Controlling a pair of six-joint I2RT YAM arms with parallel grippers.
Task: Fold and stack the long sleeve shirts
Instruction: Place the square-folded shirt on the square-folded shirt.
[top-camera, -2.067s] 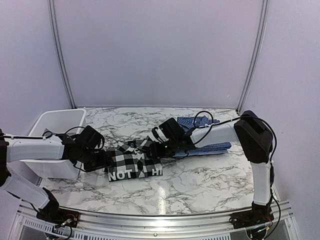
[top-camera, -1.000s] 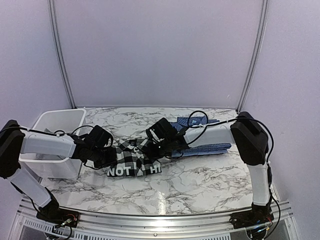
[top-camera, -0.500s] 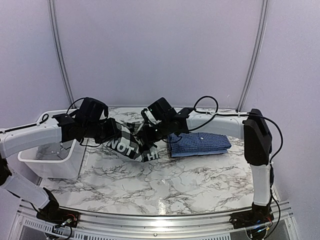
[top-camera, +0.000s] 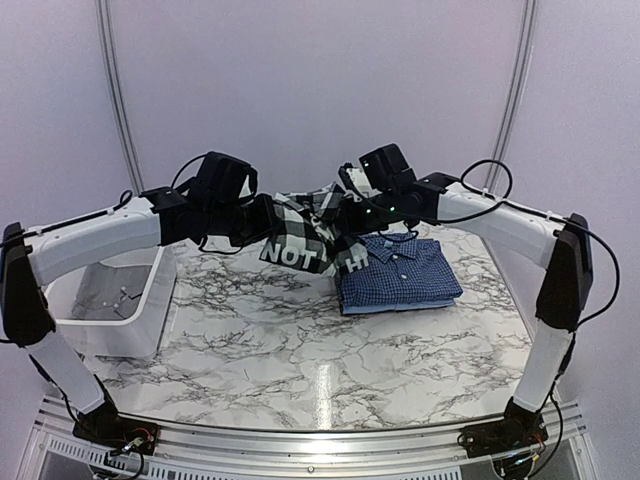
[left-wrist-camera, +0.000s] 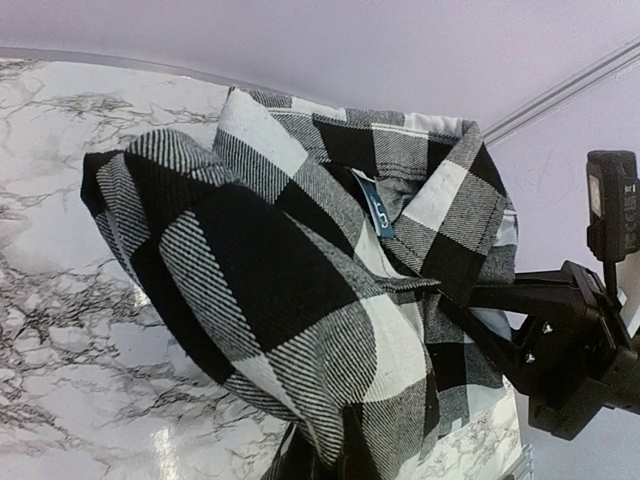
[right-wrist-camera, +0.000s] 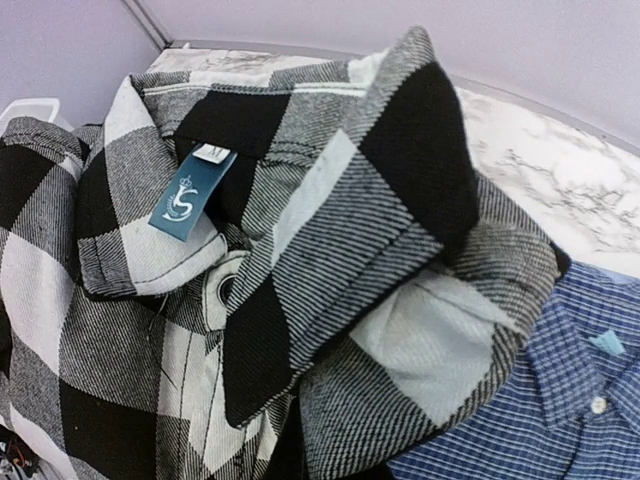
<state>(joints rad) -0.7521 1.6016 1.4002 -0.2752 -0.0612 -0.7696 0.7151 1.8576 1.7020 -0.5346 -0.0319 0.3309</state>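
Holding the black-and-white checked shirt (top-camera: 305, 240) between both claws, I have it raised off the marble table (top-camera: 300, 360) near the far wall.

1. Left claw (top-camera: 260, 226): fingers closed together on the left end of the checked shirt. The fingertips are buried in cloth, and the fabric bunches around them in the left wrist view.
2. Right claw (top-camera: 347, 220): fingers closed together on the right end of the same shirt, at the collar side. The right wrist view shows the collar and a blue neck label (right-wrist-camera: 190, 195) facing up.
3. Checked shirt: folded into a thick bundle that sags between the two claws, with white block lettering showing on its near face.
4. Blue shirt (top-camera: 400, 272): lies folded flat on the table to the right of centre, collar toward the far wall, buttons up.
5. Relation of the two shirts: the right end of the checked bundle hangs over the far left corner of the blue shirt. I cannot tell whether the two touch.
6. White bin (top-camera: 140, 325): stands at the left edge of the table, well apart from both shirts, under my left arm.
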